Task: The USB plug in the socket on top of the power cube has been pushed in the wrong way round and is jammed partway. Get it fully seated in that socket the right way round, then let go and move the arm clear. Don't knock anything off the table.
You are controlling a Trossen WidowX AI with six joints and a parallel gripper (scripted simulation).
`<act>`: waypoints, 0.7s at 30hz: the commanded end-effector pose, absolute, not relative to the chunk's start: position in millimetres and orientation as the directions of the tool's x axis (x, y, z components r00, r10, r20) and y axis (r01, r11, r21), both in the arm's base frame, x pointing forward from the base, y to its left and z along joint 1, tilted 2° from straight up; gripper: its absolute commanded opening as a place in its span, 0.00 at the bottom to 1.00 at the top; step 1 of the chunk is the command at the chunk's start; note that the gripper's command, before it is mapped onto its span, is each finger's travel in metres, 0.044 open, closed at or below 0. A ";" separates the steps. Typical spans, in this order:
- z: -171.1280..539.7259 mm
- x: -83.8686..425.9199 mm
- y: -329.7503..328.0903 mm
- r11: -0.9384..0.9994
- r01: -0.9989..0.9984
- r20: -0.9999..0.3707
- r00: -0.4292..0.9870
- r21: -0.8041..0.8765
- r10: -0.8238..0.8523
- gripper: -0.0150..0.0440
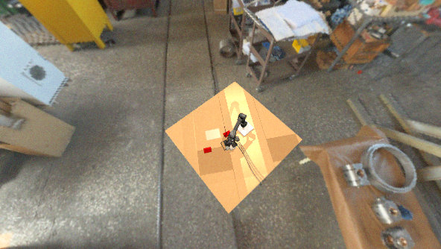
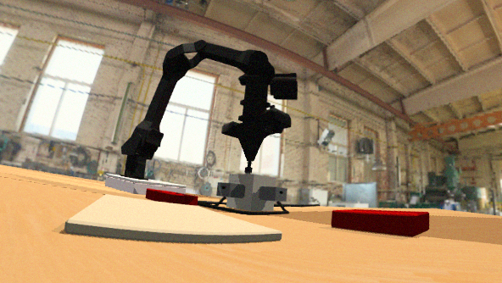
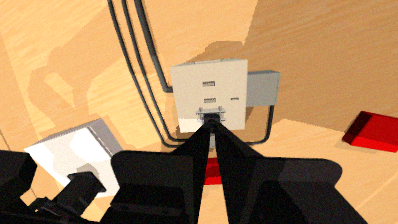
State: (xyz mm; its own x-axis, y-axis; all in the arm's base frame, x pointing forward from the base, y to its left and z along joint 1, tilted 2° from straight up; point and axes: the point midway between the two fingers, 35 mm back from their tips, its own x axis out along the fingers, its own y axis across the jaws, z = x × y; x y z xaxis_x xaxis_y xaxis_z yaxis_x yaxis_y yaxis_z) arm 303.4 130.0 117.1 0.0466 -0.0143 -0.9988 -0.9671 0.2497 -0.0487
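The power cube (image 2: 253, 182) (image 3: 187, 92) stands on the table, pale on top, with small slots in its upper face. The USB plug (image 2: 248, 169) (image 3: 212, 116) is small and dark and stands upright at the cube's top, near one edge. My gripper (image 2: 249, 161) (image 3: 212, 126) points straight down and is shut on the upper part of the USB plug. Its fingertips are just above the cube's top face. How deep the plug sits and which way round it is cannot be told. In the top view the arm hides the plug.
Grey side plugs (image 2: 276, 194) (image 3: 263, 89) stick out of the cube, with black cables (image 3: 131, 65) around it. One red block (image 1: 226, 133) (image 2: 171, 196) (image 3: 213, 171) lies close by, another (image 1: 207, 150) (image 2: 378, 221) (image 3: 376, 132) farther off. A cream board (image 1: 212, 134) (image 2: 165, 218) lies near them.
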 end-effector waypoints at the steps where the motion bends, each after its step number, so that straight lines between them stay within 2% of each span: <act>1: 118.0 303.4 130.0 0.250 -0.967 -0.999 0.047 -0.049 -0.014 0.25; 21: 131.4 302.8 130.2 0.250 -0.967 -0.999 0.047 -0.049 -0.014 0.25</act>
